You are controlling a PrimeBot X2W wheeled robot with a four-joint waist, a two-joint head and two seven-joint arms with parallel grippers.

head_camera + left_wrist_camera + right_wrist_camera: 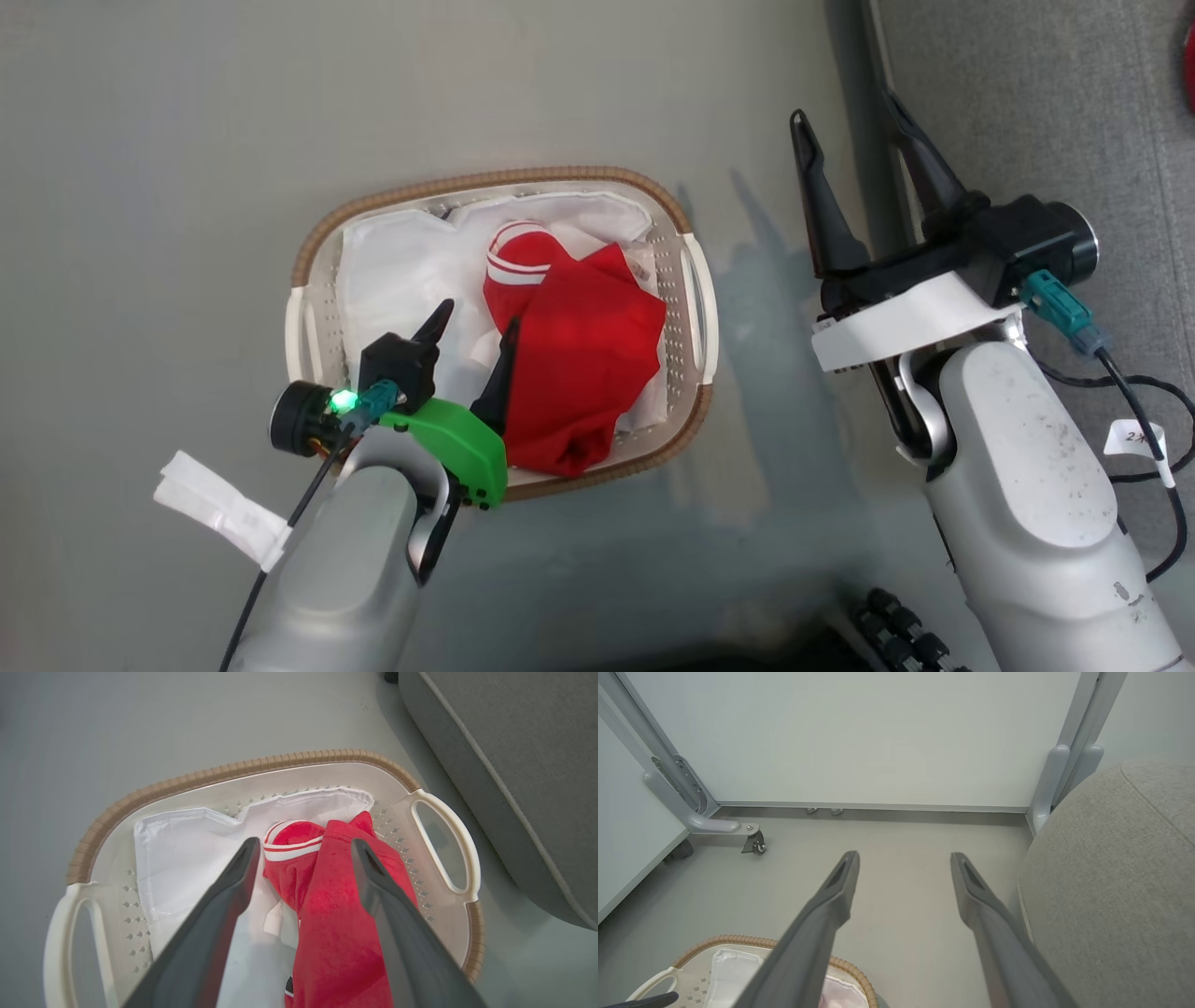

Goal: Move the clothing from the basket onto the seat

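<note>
The floor [187,140] carried everything, with the seat [1046,112] rising along the robot's right. The basket [485,179] stood on the floor near the seat's edge. A white liner [392,271] was spread inside it, and the red clothing [579,364] was heaped on the liner in the half nearer the seat. The left gripper [480,313] hung over the basket, jaws released and wide, one finger above the liner and the other above the red heap. Whether the tips touched fabric could not be told. The right gripper [844,107] hovered above the floor beside the seat, jaws likewise spread and empty. This looked like the reach for a pick. Next, the left jaws would need to sink around a fold of clothing and clench without pinching the liner. The heap's garment count was unclear, since one finger covered part of it. A red sliver [1189,56] over the seat was cut off by the head view's edge.
</note>
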